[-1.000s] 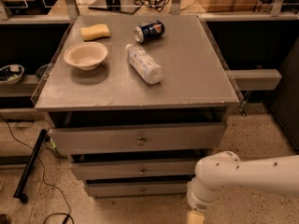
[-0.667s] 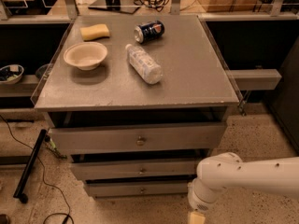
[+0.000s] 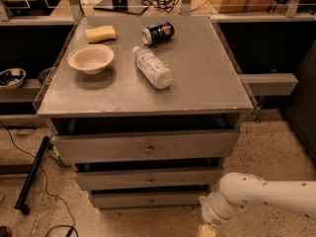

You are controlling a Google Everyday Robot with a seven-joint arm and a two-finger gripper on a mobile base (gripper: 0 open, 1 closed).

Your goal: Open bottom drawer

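Beside flat grey bottom drawer, gripper, seemingly cream plastic.

Cabinet with three drawers, white arm low at its right front corner.
Surface carries a bowl, sponge, can on its side and bottle lying flat. Bottom drawer is the lowest grey front, with a small round knob at its centre. Arm comes in from the right; tool sits at the frame's lower edge, just right of and below that drawer, mostly cut off.
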